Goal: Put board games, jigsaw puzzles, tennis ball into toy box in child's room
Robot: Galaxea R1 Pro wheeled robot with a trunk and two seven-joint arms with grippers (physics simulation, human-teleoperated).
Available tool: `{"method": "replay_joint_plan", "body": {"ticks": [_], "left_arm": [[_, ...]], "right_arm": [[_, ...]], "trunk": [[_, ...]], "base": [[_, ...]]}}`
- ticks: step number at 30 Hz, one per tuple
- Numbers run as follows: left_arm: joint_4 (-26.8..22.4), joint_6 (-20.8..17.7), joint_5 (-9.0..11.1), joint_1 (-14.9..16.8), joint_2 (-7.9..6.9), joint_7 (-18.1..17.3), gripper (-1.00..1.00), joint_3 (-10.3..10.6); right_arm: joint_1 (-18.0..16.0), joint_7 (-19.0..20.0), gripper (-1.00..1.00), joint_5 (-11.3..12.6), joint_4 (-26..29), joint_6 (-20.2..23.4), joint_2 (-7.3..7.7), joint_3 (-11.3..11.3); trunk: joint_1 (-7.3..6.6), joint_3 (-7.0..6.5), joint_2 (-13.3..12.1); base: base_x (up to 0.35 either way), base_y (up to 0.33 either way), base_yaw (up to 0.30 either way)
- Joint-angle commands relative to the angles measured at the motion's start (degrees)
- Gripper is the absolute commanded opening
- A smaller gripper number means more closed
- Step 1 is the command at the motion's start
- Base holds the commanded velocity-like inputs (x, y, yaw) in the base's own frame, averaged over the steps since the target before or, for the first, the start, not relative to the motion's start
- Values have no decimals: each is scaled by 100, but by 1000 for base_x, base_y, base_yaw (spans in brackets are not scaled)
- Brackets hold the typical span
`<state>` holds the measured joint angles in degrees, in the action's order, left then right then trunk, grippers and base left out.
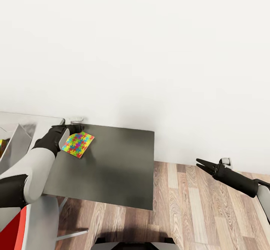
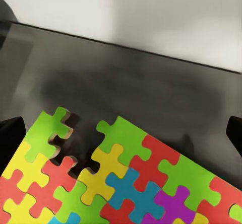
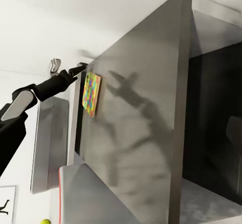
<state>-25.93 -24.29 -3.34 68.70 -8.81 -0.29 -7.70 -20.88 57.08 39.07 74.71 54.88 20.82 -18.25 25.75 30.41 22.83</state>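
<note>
Jigsaw puzzle point(image 1: 78, 144) under pick-up on the dark table point(image 1: 120, 167).

Left pincer point(image 1: 76, 128) is seen spread at the panel's far edge, nothing gripped; right pincer point(image 1: 201, 164) is held open, well apart. Closure on the edge is judged next. Toy box point(image 1: 17, 141) contents cannot be made out.

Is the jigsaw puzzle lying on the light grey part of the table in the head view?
No, the jigsaw puzzle rests on the dark grey cabinet section, at its corner next to the left gripper.
</note>
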Motion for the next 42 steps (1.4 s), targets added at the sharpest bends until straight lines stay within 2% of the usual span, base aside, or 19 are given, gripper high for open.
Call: {"method": "replay_joint_plan", "body": {"ticks": [1, 4, 8, 11, 17, 28, 36, 42], "left_arm": [[-8, -29, -31, 3, 2, -19, 100, -27], [-8, -25, -31, 3, -22, -54, 100, -29], [-5, -24, 6, 3, -157, -83, 100, -30], [-2, -23, 25, 3, -203, -100, 100, -32], [0, -13, 42, 2, -296, -498, 100, -52], [9, -10, 44, -6, -319, -692, 100, -75], [16, -24, 44, -6, -328, -708, 100, -317], [18, -42, 40, -6, -331, -714, 100, -593]], "right_arm": [[-4, 19, 100, -5, 0, 23, 1, -4], [-4, 16, 100, -5, 0, 23, 1, -4], [-4, 19, 100, -5, 0, 23, 1, -4], [-4, 17, 100, -5, 0, 23, 1, -4], [-4, 21, 100, -5, 0, 23, 1, -4], [-4, 20, 100, -5, 0, 23, 1, -4], [-4, 22, 100, -5, 0, 23, 1, -4], [-4, 22, 100, -5, 0, 23, 1, -4]], "trunk": [[3, 8, 9], [3, 8, 9], [3, 8, 9], [3, 8, 9], [3, 8, 9], [3, 8, 9], [3, 8, 9], [3, 8, 9]], "base": [[0, 0, 0], [0, 41, 0], [0, 162, 0], [0, 90, 0], [0, 19, 0], [0, 1, 0], [0, 0, 0], [0, 0, 0]]}}
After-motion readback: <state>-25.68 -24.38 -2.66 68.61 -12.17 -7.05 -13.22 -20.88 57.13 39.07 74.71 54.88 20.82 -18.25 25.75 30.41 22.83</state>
